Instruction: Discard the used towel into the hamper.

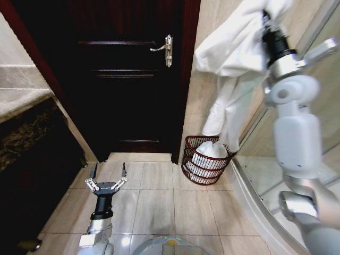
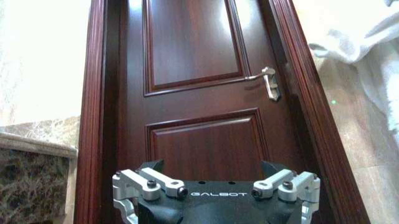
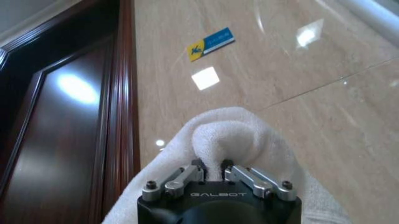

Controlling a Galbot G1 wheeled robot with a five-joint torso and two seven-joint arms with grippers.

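Towel (image 1: 234, 58), white, hangs high against the beige wall right of the dark wooden door (image 1: 127, 79), its tail dangling down toward the hamper (image 1: 204, 162). Right gripper (image 1: 267, 21) holds it up by a bunched fold, jaws pinched on the cloth. Hamper stands on the tiled floor right of the door, just beside the frame, white cloth already inside. Left gripper (image 1: 109, 171) sits low in front of the door, jaws spread wide, nothing in them.

White towel (image 1: 234, 53), dark red-brown wire hamper (image 1: 204, 164), mahogany panelled door (image 1: 127, 79), beige floor tiles (image 1: 159, 202).
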